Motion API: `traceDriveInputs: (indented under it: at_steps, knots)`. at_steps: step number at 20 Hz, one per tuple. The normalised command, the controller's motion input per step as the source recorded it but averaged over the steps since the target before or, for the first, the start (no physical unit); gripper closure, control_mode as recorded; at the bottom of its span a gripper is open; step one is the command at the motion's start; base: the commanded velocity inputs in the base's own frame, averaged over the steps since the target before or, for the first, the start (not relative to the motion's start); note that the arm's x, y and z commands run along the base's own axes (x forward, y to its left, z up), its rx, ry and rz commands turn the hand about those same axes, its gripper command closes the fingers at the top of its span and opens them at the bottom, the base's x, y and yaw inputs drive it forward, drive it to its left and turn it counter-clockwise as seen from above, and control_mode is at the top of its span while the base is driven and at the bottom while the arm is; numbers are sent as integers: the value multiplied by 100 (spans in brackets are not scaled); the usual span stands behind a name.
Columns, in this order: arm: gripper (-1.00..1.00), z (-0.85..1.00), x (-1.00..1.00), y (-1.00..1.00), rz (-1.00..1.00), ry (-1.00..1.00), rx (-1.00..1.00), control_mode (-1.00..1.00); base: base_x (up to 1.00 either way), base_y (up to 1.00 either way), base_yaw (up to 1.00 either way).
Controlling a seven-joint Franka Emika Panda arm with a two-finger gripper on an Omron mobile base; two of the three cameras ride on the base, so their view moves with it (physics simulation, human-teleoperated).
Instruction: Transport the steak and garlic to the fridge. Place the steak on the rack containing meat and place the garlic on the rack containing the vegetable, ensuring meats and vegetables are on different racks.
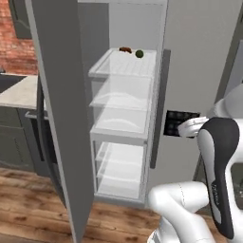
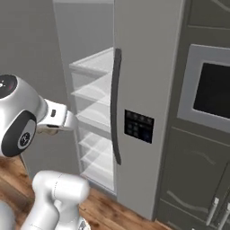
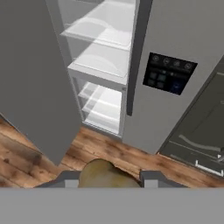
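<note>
Hand view: the garlic [image 3: 105, 174], a roundish olive-tan lump with a dull, smooth surface, sits at 6 o'clock between the two dark finger tips of the gripper [image 3: 107, 178]; the jaws are clamped on the garlic. Its lower part is hidden behind the grey gripper body at the frame bottom.

Beyond it, toward 12 o'clock, stands the tall grey side-by-side fridge [image 3: 175, 39] with its left door swung open and white inner shelves exposed.

Left base view: the top white rack [image 1: 124, 65] carries a small dark reddish-brown item [image 1: 125, 49] and, just beside it at 3 o'clock, a small round green vegetable [image 1: 139, 54]. Whether the reddish item is the steak cannot be told at this size.

Judged progress: the garlic is lifted and brought before the fridge; its placement remains. Meat and vegetable appear to share one rack, so sorting looks unfinished.
</note>
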Motion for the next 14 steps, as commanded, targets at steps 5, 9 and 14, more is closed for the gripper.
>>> traceDriveInputs:
  at_steps: [5, 9, 14]
  knots:
    - [100, 0, 0, 0, 0, 0, 0, 100, 67, 11, -15]
    - [100, 0, 0, 0, 0, 0, 0, 100, 69, 44, -17]
    - [100, 0, 0, 0, 0, 0, 0, 100, 70, 55, -17]
